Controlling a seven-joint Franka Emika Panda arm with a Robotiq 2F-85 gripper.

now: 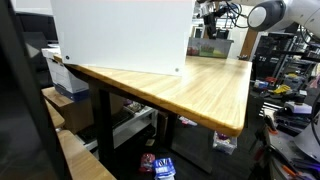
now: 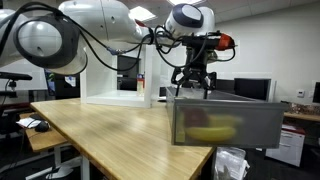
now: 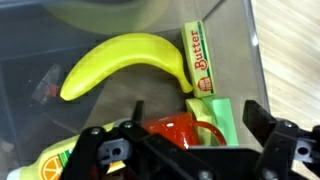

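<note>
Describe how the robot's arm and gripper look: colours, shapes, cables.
The arm is glossy white, built of rounded segments with dark joint caps. Black cables run along it to the wrist. The gripper is black with jointed fingers, and an orange-red part sits beside its wrist.

Robotics lab, computer monitors [image 2: 254,89], wooden workbench [image 1: 195,85]

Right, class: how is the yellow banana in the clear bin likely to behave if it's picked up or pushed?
The banana looks smooth and glossy, so it may slip in a pinch. Its curved body, lying flat, would probably pivot or slide rather than roll when nudged. It looks toy-like, so likely stiff and light, though I can't be sure.
</note>
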